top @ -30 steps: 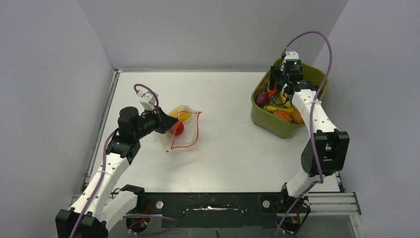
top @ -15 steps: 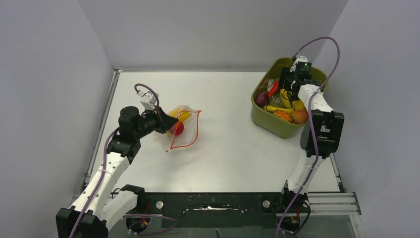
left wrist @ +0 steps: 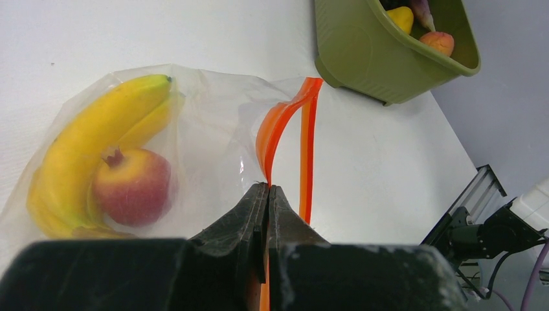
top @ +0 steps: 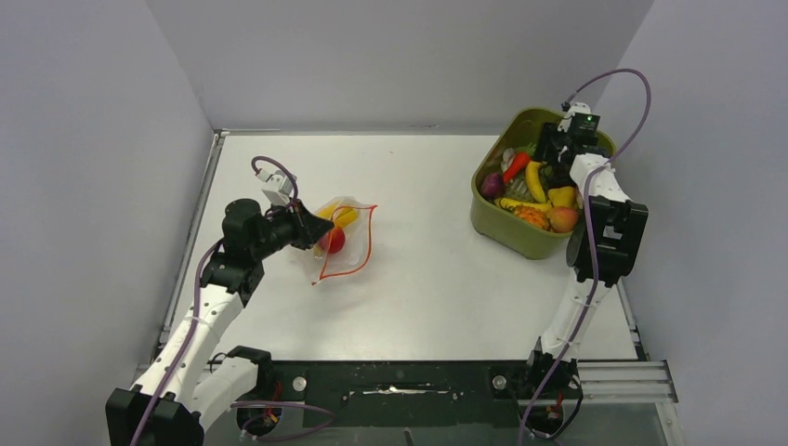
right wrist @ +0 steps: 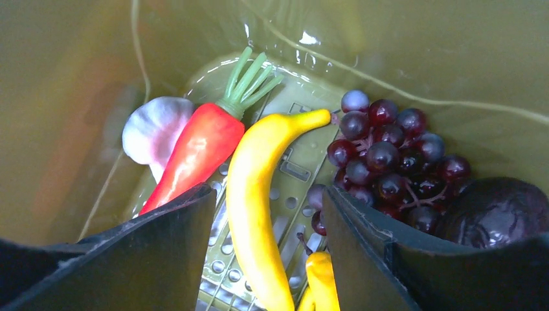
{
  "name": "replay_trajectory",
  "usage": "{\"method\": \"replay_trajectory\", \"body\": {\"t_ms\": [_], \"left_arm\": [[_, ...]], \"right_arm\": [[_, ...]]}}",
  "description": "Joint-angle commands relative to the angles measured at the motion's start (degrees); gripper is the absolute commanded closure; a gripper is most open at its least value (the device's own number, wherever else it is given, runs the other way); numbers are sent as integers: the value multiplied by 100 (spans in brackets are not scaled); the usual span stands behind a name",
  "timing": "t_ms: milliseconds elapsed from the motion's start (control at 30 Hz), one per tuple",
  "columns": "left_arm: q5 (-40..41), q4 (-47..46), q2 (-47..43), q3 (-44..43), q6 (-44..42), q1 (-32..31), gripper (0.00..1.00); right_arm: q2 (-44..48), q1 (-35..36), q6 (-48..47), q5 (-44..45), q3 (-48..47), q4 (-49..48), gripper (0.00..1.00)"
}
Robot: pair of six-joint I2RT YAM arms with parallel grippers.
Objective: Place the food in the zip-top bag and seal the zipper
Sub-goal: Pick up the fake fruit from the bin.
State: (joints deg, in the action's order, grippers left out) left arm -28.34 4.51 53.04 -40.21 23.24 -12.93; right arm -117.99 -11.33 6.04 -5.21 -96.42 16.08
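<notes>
The zip-top bag (top: pixel 351 243) lies left of centre with its mouth gaping; a banana (left wrist: pixel 90 139) and a red round fruit (left wrist: pixel 133 186) sit inside. My left gripper (left wrist: pixel 267 188) is shut on one lip of the orange-red zipper (left wrist: pixel 309 129), while the other lip runs free beside it. My right gripper (right wrist: pixel 267 194) is open, low inside the olive bin (top: pixel 516 240), and its fingers (right wrist: pixel 162 253) straddle a yellow banana (right wrist: pixel 256 194) without touching it. Around that banana lie a red carrot (right wrist: pixel 194 152), grapes (right wrist: pixel 388 155) and a second yellow piece (right wrist: pixel 322 285).
The bin at the back right also holds a purple eggplant (top: pixel 492 184), a peach (top: pixel 562 219), orange pieces (top: pixel 531 216) and a white garlic bulb (right wrist: pixel 155 126). The bin's walls close in tightly around the right gripper. Grey walls border the white table (top: pixel 437 288).
My right arm has swung toward the bin's back right corner, uncovering the carrot and banana from above. Its jaws have narrowed a little. The left arm and bag are unchanged.
</notes>
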Motion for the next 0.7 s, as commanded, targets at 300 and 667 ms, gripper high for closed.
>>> {"method": "replay_trajectory", "body": {"t_ms": [300,667], "left_arm": [[3,-187,48,-99,-82,45,100],[74,-206,41,-83,-127,54,100]], "right_arm": [[-297,-125,-201,-493,-538,-289,38],[-619,-128,-317,-779,-871,-132,39]]}}
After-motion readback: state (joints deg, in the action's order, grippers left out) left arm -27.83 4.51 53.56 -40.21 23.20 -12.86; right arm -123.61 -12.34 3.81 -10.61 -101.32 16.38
